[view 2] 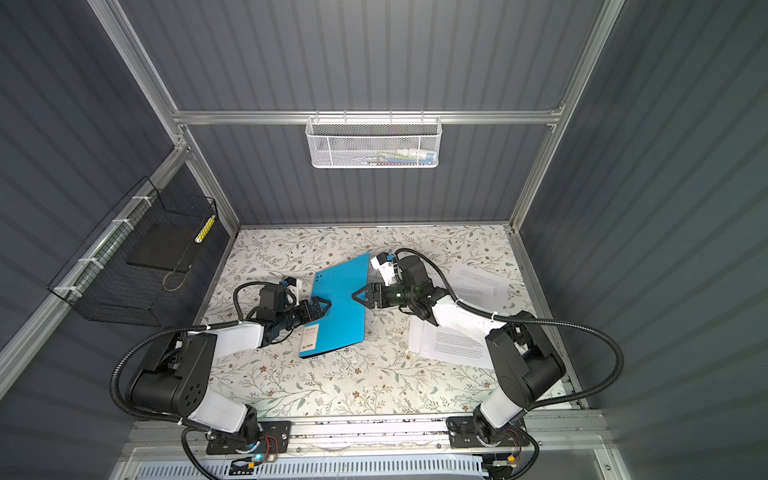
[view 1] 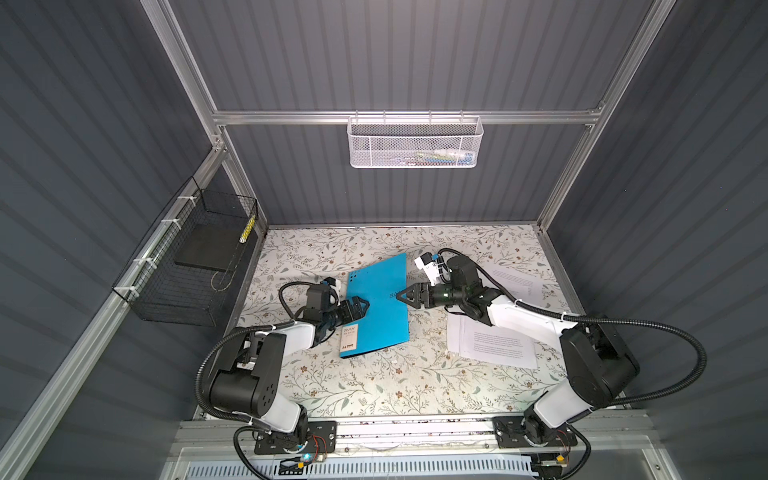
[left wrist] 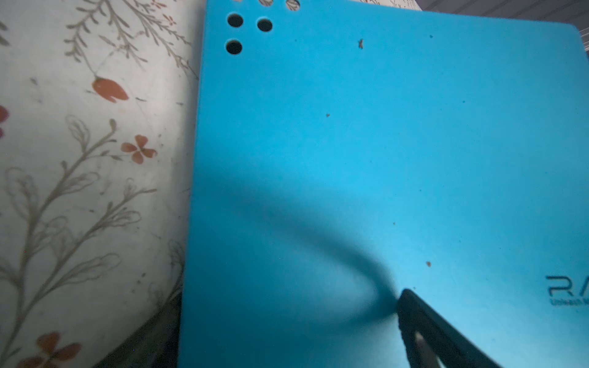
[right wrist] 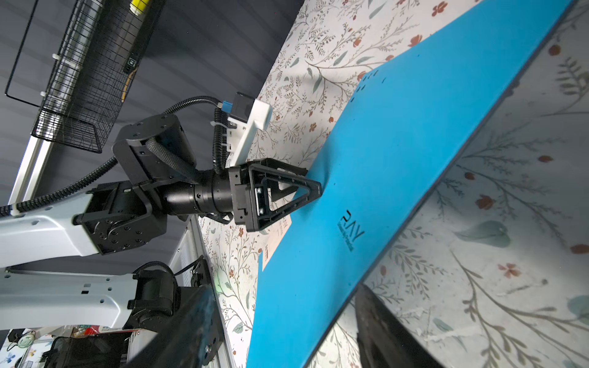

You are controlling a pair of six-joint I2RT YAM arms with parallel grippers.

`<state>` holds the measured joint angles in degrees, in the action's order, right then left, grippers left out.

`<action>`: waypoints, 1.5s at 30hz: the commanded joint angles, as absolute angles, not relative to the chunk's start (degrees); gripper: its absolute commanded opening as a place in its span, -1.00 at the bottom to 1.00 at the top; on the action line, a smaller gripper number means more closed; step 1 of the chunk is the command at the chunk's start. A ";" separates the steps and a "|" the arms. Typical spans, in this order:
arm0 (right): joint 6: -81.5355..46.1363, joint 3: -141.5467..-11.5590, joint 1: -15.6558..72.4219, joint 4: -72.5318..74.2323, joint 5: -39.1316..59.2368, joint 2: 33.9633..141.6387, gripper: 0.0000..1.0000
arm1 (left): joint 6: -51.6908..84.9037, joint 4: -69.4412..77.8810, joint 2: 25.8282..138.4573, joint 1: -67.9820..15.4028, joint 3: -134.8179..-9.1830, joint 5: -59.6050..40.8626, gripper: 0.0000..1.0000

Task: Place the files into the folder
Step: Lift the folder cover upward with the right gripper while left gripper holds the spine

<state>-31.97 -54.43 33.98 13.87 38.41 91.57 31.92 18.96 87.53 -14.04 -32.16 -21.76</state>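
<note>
The files, a small stack of white paper sheets printed with small black text [view 1: 494, 345], lay loose on the floral-patterned table cover [view 1: 374, 386], to the right of the folder and partly under the right arm, so none had gone in. The flat, bright blue folder with the "RAY" logo [view 1: 378, 307] lay mid-table between the two arms. Its free long edge looked raised off the cloth, with shadow beneath it in the right wrist view.

The left gripper [view 1: 365, 305] had its jaws spread wide, holding nothing. One fingertip [left wrist: 424, 325] rested on the cover near the spine side, probably to pin the folder while it was opened. The right gripper [view 1: 398, 297] sat at the raised edge, with one finger [right wrist: 382, 318] seemingly below the cover. Whether its jaws gripped that edge or merely propped it could not be told.
</note>
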 commanded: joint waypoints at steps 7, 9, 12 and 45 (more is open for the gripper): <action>-32.96 -57.00 37.31 19.98 44.30 93.67 0.41 | 29.52 19.08 82.80 -16.00 -34.01 -29.19 0.98; -32.89 -57.29 37.45 20.04 44.30 93.73 0.41 | 29.45 19.00 82.65 -15.91 -33.78 -29.09 0.98; -32.68 -58.03 37.53 20.06 44.17 93.87 0.41 | 29.45 18.83 82.46 -15.74 -33.71 -28.90 0.98; -27.29 -73.81 42.88 12.39 43.46 102.76 0.41 | 23.76 -10.60 61.09 -8.44 -41.79 -12.59 0.98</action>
<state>-28.86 -71.79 42.09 14.17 43.31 101.45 25.78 -2.74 62.06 -10.11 -38.79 -16.99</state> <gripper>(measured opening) 0.706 0.994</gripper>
